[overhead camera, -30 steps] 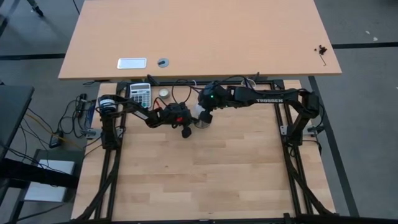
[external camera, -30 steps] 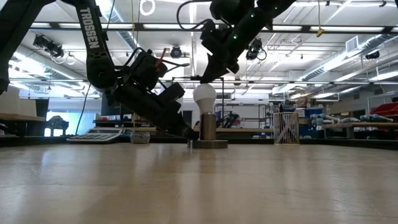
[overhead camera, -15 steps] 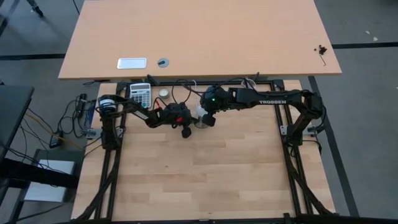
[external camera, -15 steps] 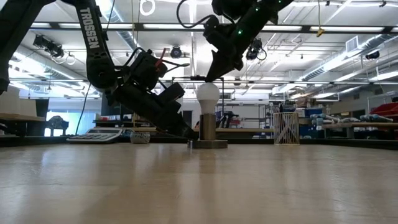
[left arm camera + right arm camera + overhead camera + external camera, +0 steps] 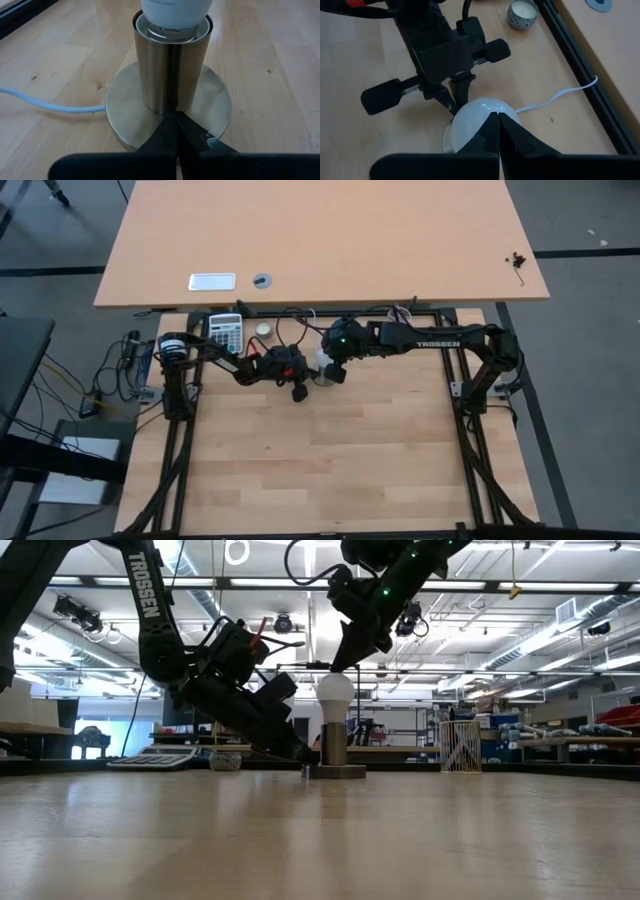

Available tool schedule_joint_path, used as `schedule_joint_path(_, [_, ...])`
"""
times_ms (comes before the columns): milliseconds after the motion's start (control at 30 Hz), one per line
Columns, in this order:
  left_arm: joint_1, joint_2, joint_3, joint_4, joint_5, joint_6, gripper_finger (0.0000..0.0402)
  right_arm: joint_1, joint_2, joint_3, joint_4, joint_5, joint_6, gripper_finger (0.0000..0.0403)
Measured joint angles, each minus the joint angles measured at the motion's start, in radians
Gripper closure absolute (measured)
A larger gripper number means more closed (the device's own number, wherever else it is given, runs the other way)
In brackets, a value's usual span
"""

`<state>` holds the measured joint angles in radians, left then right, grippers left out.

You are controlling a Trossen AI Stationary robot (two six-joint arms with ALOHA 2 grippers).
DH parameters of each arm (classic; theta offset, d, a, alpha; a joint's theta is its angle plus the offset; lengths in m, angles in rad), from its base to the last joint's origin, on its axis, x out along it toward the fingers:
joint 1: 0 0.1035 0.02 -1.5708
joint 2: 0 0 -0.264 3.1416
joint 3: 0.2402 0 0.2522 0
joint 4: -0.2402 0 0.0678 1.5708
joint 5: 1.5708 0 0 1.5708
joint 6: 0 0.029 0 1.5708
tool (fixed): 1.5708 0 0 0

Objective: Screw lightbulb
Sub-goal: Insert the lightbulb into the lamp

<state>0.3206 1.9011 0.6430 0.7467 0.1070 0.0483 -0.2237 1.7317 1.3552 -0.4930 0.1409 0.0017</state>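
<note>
The lightbulb stood upright in the steel socket, toward twelve o'clock on the tabletop. The left gripper lay low at the socket's nine o'clock side, fingers closed together with tips on the round base, holding nothing. The right gripper hung just above the globe, its fingers pressed shut and empty. A white cord trailed away from the base.

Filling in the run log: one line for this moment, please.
lightbulb: seated in socket | left end effector: shut, pressing socket base | right end effector: shut, above bulb
</note>
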Motion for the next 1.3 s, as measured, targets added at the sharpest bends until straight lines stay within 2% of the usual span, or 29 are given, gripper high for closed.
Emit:
schedule_joint_path(900, [0.000,0.000,0.000,0.001,0.002,0.000,0.0399,-0.003,-0.005,-0.012,0.015,-0.012,-0.005,0.0384])
schedule_joint_path(1300, [0.000,0.000,0.000,0.000,0.002,0.000,0.0399,-0.006,-0.021,-0.015,0.040,-0.016,-0.005,0.0347])
